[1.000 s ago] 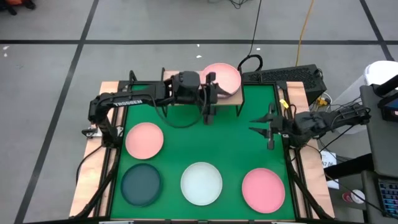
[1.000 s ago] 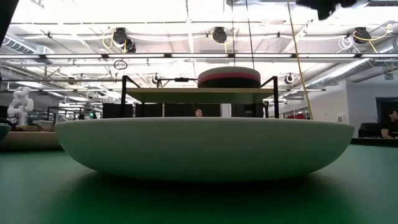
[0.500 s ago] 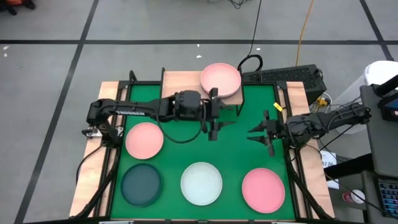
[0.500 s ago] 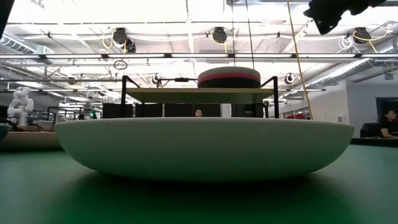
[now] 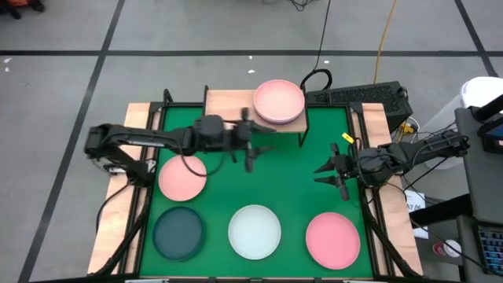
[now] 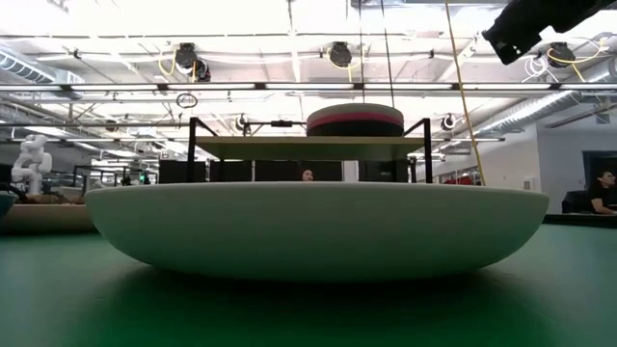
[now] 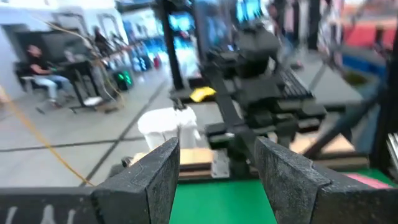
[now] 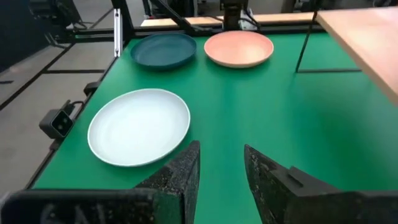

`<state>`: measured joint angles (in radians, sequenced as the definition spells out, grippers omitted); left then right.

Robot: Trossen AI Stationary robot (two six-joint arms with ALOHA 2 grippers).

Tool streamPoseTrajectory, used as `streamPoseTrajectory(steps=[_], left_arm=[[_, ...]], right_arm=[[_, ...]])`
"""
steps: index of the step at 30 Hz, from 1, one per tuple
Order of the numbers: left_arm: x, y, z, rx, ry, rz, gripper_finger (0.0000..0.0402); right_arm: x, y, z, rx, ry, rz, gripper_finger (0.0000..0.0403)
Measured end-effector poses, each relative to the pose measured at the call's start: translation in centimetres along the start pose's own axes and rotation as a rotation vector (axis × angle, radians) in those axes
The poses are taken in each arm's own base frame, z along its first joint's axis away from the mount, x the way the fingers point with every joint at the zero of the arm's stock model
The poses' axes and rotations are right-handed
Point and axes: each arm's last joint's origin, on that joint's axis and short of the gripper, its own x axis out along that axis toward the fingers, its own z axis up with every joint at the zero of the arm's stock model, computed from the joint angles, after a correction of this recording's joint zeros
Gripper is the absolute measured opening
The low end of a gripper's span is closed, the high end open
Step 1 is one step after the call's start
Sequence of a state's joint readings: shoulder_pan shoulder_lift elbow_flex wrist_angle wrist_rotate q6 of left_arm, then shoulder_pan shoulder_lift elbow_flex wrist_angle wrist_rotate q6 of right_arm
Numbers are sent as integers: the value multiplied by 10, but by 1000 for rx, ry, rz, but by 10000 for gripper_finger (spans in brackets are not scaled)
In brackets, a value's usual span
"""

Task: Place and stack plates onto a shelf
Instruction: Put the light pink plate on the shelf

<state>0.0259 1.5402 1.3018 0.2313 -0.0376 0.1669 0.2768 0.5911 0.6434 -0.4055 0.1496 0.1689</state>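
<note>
A stack of plates topped by a light pink one sits on the right half of the wooden shelf, also seen in the low view as stack on shelf. On the green mat lie a light pink plate, a dark teal plate, a whitish mint plate and a pink plate. My left gripper hovers open over the mat in front of the shelf, holding nothing. My right gripper hovers open near the mat's right side, beyond the pink plate.
The green mat has bare room in its middle between the two grippers. The shelf's left half is bare wood. A keyboard and cables lie beyond the table's far right corner. The mint plate fills the low view's foreground.
My left gripper has drawn back from the stack on the shelf, first toward the near edge, then toward the table's left, staying open. My right gripper has edged slightly downward. The stack stays on the shelf.
</note>
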Motion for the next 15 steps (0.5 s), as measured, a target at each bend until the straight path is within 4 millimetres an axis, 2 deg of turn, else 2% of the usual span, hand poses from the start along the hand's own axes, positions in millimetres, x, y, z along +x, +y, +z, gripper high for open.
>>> streamPoseTrajectory(steps=[3, 8, 15], left_arm=[[-25, 7, -17, -60, -69, 37, 213], [-54, 12, -44, -148, -146, 69, 213], [-67, 10, -74, -212, -96, 71, 214]], right_arm=[[0, 0, -1, 12, 13, 2, 110], [0, -1, -3, 48, 31, -8, 110], [1, -1, -6, 99, 70, -2, 110]])
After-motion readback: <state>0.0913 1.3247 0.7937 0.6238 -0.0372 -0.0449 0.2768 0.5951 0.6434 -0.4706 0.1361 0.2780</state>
